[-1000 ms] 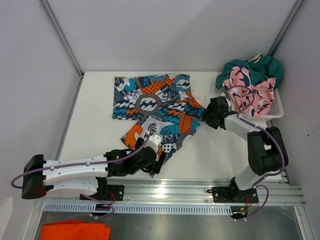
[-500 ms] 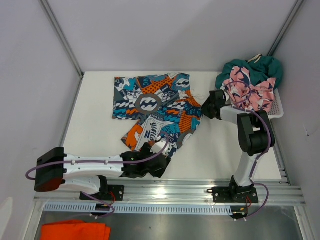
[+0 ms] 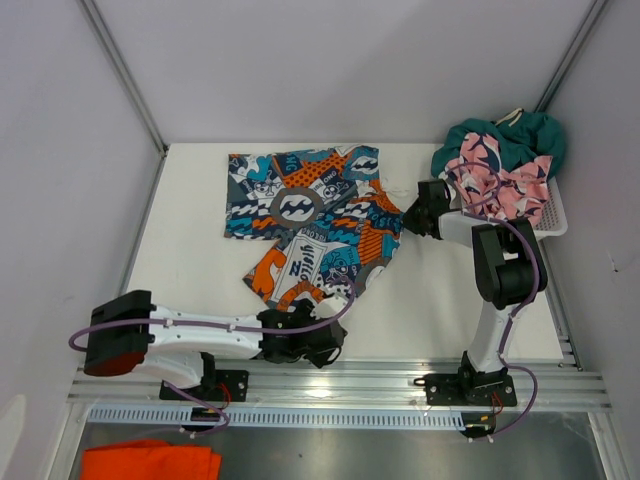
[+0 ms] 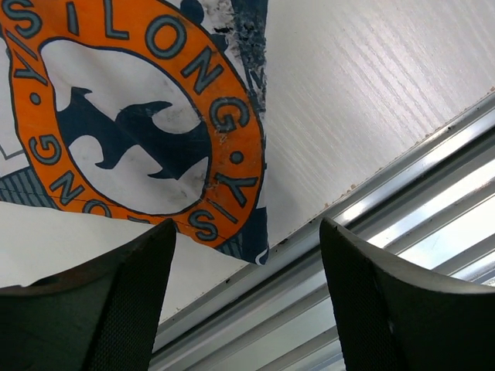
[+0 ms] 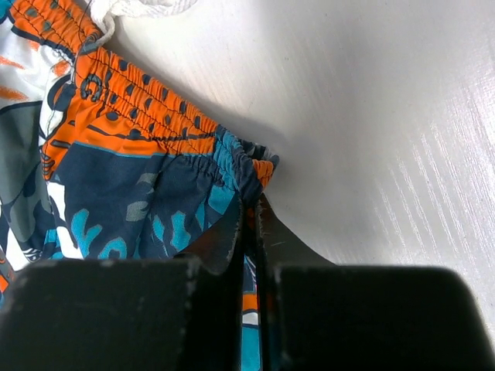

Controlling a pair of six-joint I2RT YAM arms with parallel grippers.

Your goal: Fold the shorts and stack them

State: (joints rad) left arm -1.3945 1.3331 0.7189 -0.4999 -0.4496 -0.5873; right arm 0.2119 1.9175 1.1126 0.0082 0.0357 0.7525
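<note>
Pale grey walls (image 3: 330,60) enclose a white table (image 3: 180,260), with an aluminium rail (image 3: 350,385) running along its near edge. Spread across the middle of the table lie the blue, orange and white graphic-print shorts (image 3: 310,215), mostly flat, one leg reaching toward the near edge. At the far right corner sits a white mesh basket (image 3: 555,215). It holds the teal shorts (image 3: 520,135), bunched at the back, and the pink shark shorts (image 3: 500,185), crumpled in front of them. A plain orange cloth (image 3: 150,462) lies below the rail at lower left, off the table.

The left gripper (image 4: 246,232) hangs low at the near table edge, just beside the hem corner of the leg. Its jaws stand apart with nothing between them. The right gripper (image 5: 251,205) is at the right end of the elastic waistband, jaws pressed together and pinching the gathered fabric there, near the white drawstring (image 5: 139,8).
</note>
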